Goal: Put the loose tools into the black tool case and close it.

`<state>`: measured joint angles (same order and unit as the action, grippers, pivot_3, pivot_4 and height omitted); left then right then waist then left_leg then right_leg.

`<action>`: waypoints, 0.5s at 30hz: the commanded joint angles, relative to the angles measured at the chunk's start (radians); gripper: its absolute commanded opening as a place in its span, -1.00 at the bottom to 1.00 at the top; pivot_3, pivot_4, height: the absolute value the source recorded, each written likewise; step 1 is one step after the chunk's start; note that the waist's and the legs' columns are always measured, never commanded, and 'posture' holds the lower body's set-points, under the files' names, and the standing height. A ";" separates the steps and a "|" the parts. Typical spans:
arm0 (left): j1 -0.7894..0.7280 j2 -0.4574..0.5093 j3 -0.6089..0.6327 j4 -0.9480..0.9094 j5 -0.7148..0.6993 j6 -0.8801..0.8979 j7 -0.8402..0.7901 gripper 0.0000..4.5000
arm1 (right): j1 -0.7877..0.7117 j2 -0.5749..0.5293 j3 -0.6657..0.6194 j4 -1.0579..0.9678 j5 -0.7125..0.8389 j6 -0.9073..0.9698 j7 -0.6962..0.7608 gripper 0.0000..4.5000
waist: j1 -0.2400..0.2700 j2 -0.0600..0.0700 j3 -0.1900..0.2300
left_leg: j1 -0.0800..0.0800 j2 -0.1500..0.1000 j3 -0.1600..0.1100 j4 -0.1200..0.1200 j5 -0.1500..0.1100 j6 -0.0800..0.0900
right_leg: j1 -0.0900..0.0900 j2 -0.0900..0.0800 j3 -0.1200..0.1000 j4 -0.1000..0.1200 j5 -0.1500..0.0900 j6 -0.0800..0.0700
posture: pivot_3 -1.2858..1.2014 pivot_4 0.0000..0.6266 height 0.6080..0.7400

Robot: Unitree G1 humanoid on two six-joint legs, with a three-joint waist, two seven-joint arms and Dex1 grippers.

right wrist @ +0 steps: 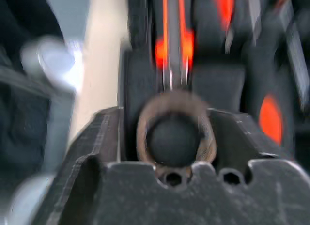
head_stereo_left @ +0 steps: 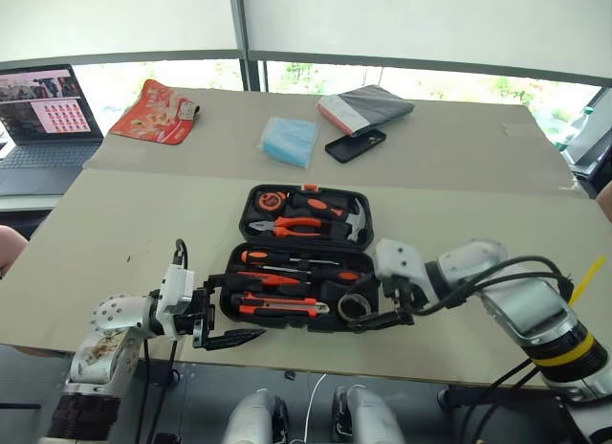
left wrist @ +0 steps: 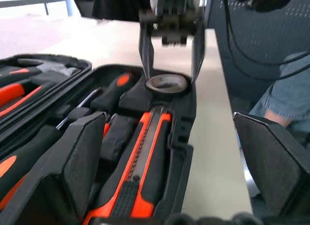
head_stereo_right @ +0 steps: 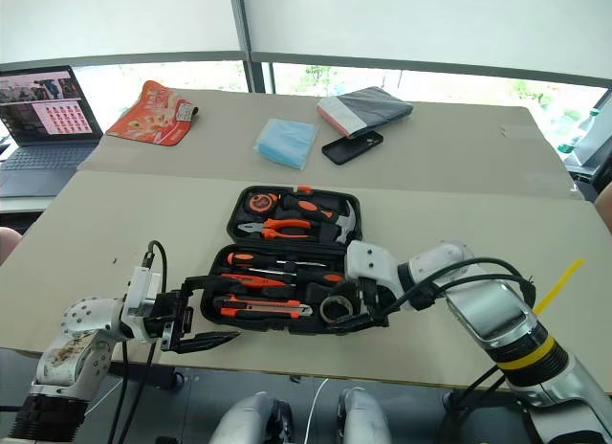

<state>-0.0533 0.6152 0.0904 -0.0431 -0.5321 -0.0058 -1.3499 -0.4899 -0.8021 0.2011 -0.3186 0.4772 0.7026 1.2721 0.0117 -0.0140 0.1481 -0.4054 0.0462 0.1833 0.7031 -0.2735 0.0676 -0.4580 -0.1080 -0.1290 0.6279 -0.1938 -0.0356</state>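
Two grippers sit at the near half of the open case, which lies on the tan table with its lid folded back away from the robot. The right gripper reaches in from the case's right end, its fingers spread and standing on either side of the tape roll; the roll rests in its slot at the near right corner of the case, and the fingers are released, not pinching it. The left gripper hangs just off the case's near left corner, pointing along the front edge, its jaws spread wide with nothing between them. In the near half of the case the knife lies along the front, just left of the roll, and the screwdrivers lie in the slots behind it. The lid half holds the pliers, a hammer and a round orange-and-black tool at its left end. Farther back on the table lie a black phone, a grey pouch, a blue packet and a red packet; a laptop stands open off the far left corner.
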 commanded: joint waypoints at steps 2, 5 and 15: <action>-0.029 0.017 0.075 0.043 0.014 0.017 0.105 1.00 | 0.035 -0.044 -0.171 0.108 0.101 -0.061 0.090 0.60 | 0.003 -0.001 0.000 | 0.000 0.000 -0.001 0.000 0.000 0.001 | 0.001 0.000 -0.001 -0.001 -0.001 0.002 | 0.03 -0.52 1.00; -0.084 0.013 0.101 0.096 0.039 0.055 0.210 1.00 | 0.075 -0.023 -0.210 0.178 0.063 -0.161 0.070 0.60 | 0.003 -0.001 0.000 | 0.001 0.000 -0.002 0.000 -0.003 0.004 | 0.002 -0.001 -0.001 -0.001 -0.003 0.005 | 0.03 -0.52 1.00; -0.313 -0.009 0.049 0.281 0.204 0.229 0.528 -0.39 | 0.045 0.152 -0.135 0.517 -0.340 -0.684 -0.283 -0.73 | -0.015 -0.002 0.001 | 0.003 -0.001 0.003 -0.003 0.004 -0.003 | 0.001 0.007 0.002 0.003 -0.001 0.007 | 0.03 -0.52 1.00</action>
<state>-0.3455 0.6020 0.1454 0.2390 -0.3468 0.2219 -0.8342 -0.4213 -0.6523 0.0676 0.1920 0.1650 0.0805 1.0139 -0.0035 -0.0160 0.1491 -0.4023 0.0452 0.1886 0.7003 -0.2690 0.0638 -0.4576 -0.0990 -0.1262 0.6306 -0.1949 -0.0291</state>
